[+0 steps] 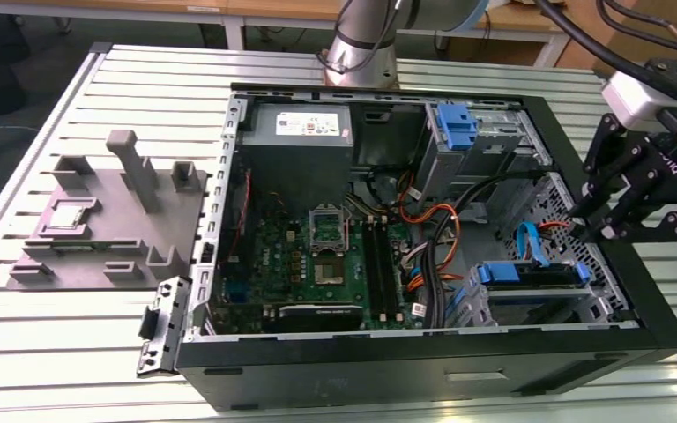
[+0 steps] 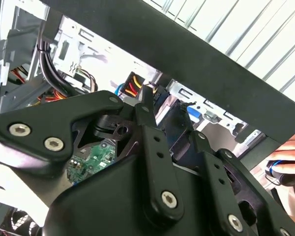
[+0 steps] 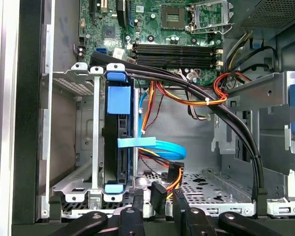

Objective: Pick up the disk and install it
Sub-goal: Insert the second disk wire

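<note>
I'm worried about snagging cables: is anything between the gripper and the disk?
Nothing solid blocks it. In the first wrist view the disk sits in its metal cage, one edge facing the gripper. But a blue flat cable and orange-yellow wires with black plugs lie close beside it, partly across the approach.

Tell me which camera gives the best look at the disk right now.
The first wrist view: the disk stands edge-on in its metal bay, blue carrier tabs plain. The exterior view shows it smaller, low in the case, with the gripper beside the case.
</note>
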Robot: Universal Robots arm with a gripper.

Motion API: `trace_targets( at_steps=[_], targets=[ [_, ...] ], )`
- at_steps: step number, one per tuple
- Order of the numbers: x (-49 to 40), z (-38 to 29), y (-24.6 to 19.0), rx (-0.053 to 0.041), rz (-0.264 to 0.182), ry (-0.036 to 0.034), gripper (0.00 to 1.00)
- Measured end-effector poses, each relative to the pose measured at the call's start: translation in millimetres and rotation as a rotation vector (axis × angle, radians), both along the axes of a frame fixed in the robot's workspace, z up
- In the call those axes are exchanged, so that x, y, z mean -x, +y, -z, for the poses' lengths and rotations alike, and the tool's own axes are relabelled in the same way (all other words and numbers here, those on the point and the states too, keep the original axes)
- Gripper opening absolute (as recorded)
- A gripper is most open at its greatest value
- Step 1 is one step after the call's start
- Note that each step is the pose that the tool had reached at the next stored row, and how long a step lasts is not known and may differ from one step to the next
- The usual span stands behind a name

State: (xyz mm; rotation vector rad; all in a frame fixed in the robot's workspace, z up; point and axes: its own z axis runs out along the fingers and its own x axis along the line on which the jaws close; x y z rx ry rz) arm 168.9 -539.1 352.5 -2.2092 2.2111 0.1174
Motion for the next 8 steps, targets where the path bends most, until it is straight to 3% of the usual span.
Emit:
trace_targets(
  at_steps=[8],
  targets=[
    [-2.6, 3.5, -0.1, 0.0103, 0.000, 0.0204, 0.37]
  ],
)
